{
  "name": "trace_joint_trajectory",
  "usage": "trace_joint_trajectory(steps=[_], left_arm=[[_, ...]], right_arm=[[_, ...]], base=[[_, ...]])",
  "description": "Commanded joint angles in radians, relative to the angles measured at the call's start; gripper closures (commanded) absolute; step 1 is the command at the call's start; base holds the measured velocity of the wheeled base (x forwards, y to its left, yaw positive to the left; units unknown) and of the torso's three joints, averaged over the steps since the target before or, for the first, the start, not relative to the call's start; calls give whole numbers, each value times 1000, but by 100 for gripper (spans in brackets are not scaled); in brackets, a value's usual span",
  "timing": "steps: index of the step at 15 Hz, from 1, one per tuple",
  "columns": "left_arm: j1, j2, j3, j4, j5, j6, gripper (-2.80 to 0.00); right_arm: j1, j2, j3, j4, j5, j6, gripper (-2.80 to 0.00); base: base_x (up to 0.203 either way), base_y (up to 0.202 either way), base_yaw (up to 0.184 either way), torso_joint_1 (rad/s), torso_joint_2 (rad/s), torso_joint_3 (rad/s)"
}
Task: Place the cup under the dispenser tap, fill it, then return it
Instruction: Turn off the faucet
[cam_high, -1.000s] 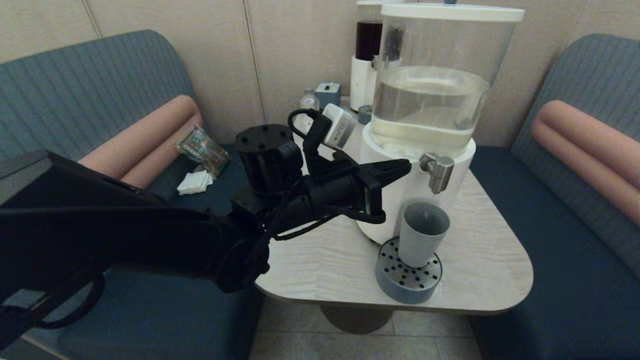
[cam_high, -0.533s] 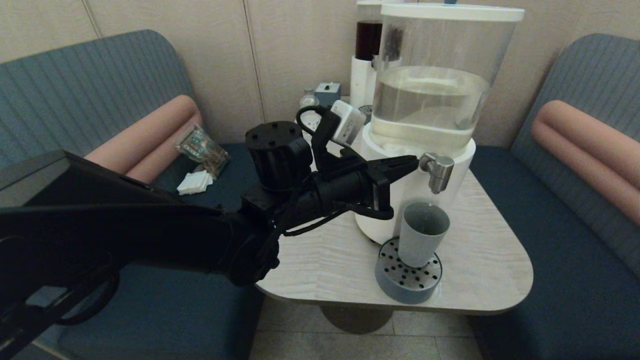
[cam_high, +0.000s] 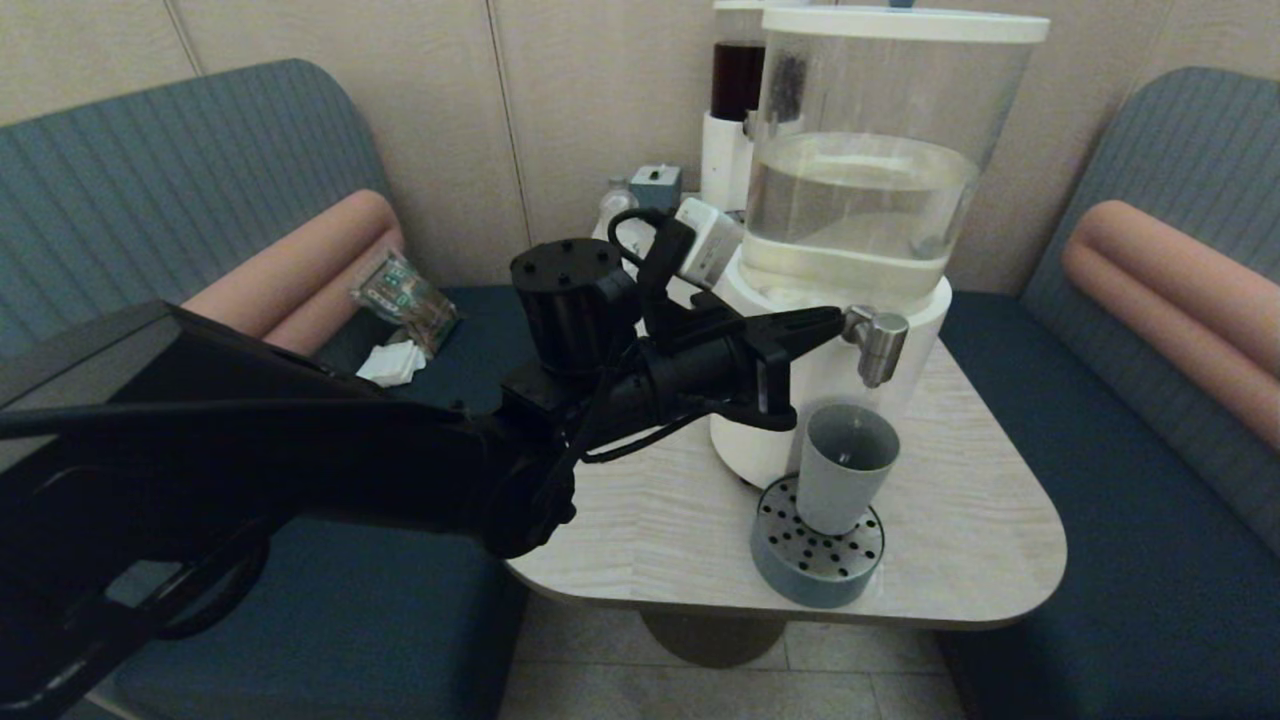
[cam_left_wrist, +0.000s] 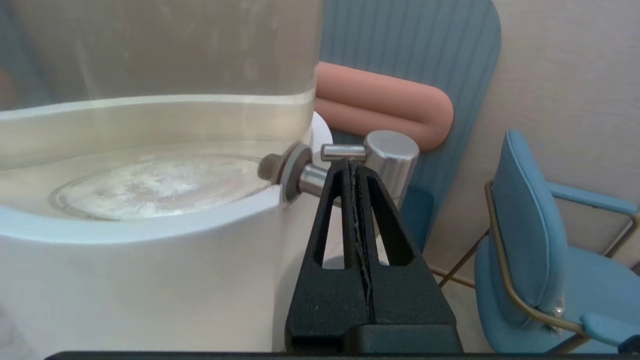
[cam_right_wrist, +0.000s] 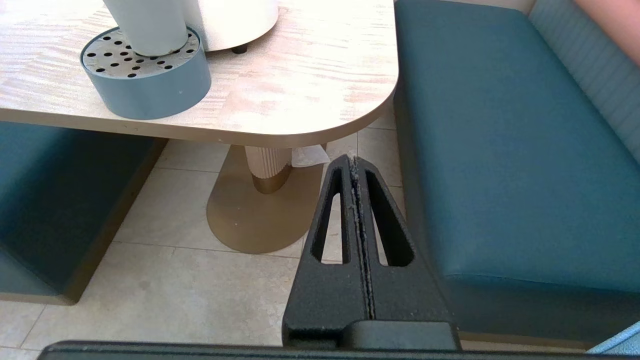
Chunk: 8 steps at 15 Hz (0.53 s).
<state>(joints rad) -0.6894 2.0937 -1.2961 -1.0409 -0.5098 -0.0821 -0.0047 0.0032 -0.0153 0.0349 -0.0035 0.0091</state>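
Left tool (cam_left_wrist: 352, 162) pressed closed, tip against the dispenser tap (cam_high: 876, 340) lever. Grey-blue cup (cam_high: 845, 468) upright on the perforated drip tray (cam_high: 815, 555) directly under the nozzle (tray on the tabletop (cam_high: 660, 520)). Right tool (cam_right_wrist: 354, 159) closed, parked low beside the bench seat (cam_right_wrist: 500, 150).

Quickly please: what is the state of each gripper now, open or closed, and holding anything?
Left gripper: closed, empty, tips at the dispenser tap.
Right gripper: closed, empty, parked low beside the table.
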Motion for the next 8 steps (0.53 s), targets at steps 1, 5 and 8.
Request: trace_joint_trajectory(steps=[1, 5, 8], left_arm=[[-4, 11, -17, -5, -3, -1, 0], [-8, 31, -45, 0, -4, -1, 0], [-9, 42, -54, 1, -4, 1, 0]], right_arm=[[0, 1, 0, 0, 0, 0, 0], [0, 1, 0, 0, 0, 0, 0], [0, 1, 0, 0, 0, 0, 0]], base=[[0, 0, 0, 0, 0, 0], [0, 0, 0, 0, 0, 0], [0, 0, 0, 0, 0, 0]])
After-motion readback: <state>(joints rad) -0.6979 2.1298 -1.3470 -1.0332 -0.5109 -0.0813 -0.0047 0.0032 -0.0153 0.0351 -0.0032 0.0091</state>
